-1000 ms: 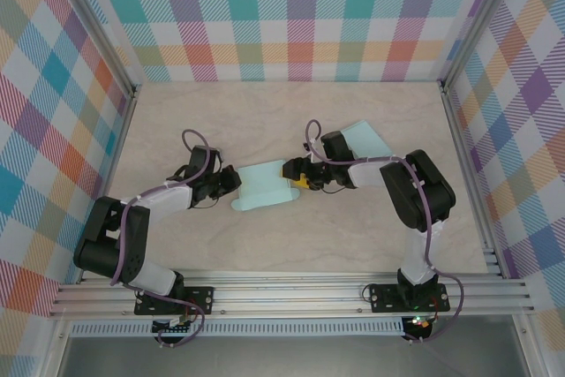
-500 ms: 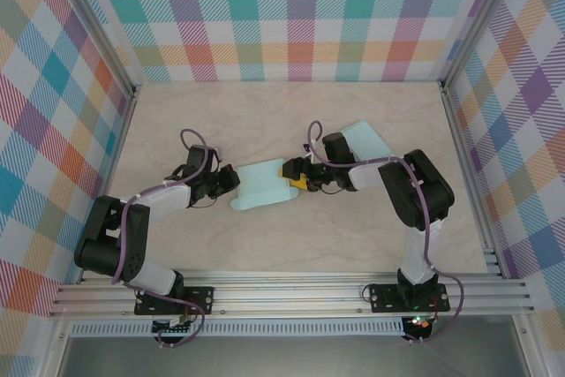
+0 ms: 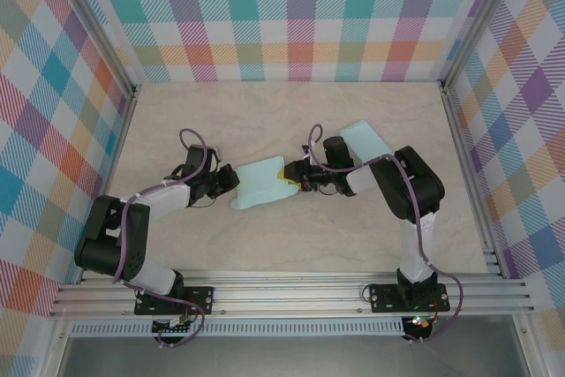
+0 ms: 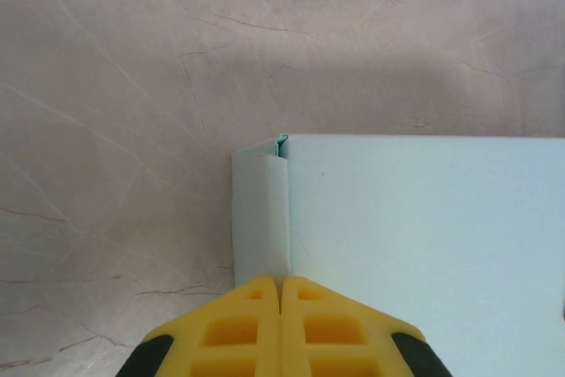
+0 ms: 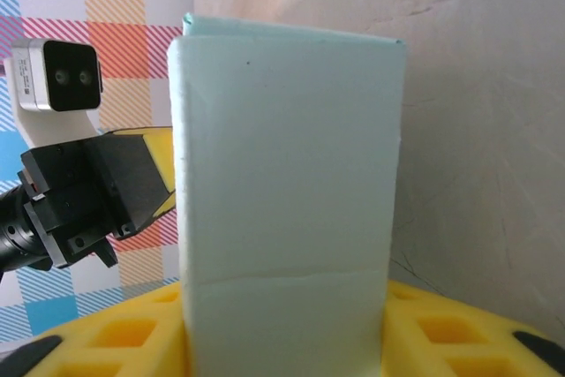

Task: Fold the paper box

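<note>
Well, the paper box [image 3: 260, 183] lies on the table [image 3: 265, 249] about midway between my two arms, with its long axis running left to right and its right end tipped a little toward the far side. My left pincer [image 3: 233, 180] sits at the box's left end. My right pincer [image 3: 288, 173] sits at its right end, so neither arm has to reach.

In the left wrist view my yellow fingers [image 4: 234, 328] are pressed together. A crease beside a narrow folded flap [image 4: 259, 209] runs straight into their seam, so I judge I'm pinching the paper there. In the right wrist view a pale blue panel stands upright between my fingers [image 5: 115, 342], both lying against its sides at a middling width. That looks to me like a grip.

The next fold, I reckon, turns on that left-right axis, with one end held and the other worked across it.
</note>
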{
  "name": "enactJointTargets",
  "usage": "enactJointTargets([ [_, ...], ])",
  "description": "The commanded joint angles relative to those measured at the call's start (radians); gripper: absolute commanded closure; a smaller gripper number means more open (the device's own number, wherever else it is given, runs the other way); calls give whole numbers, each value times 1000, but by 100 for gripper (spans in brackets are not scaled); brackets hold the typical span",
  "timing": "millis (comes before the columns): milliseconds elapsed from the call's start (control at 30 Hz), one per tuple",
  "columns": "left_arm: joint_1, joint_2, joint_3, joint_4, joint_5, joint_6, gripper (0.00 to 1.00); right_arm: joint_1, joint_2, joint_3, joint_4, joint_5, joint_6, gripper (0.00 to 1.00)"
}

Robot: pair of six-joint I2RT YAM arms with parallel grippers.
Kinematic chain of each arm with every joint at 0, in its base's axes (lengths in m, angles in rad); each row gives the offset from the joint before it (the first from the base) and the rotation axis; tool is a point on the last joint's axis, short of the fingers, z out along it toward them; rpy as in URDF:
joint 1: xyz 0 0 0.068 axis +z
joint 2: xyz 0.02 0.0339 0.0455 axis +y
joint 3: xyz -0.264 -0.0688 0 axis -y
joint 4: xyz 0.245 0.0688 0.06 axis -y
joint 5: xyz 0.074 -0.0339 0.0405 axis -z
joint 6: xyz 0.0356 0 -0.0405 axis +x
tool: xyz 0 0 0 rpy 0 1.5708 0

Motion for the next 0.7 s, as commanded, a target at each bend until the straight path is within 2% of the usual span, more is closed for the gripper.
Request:
enactJointTargets([
  [0, 13, 2, -15, -115, -6, 2, 93, 7, -7, -8, 96, -46, 29, 62],
  [133, 13, -55, -1, -111, 10, -6, 77, 5, -33, -23, 110, -36, 73, 64],
  [333, 13, -244, 6, -96, -3, 24, 34, -23, -139, -61, 14, -7, 120, 65],
  [400, 10, -310, 3, -85, -6, 58, 25, -39, -179, -71, -24, -4, 132, 65],
  [533, -40, -461, -69, 67, 37, 224, 17, -86, -249, -69, -183, -28, 157, 64],
  [667, -193, -676, -236, 315, 48, 526, 9, -132, -298, -52, -311, -89, 172, 64],
])
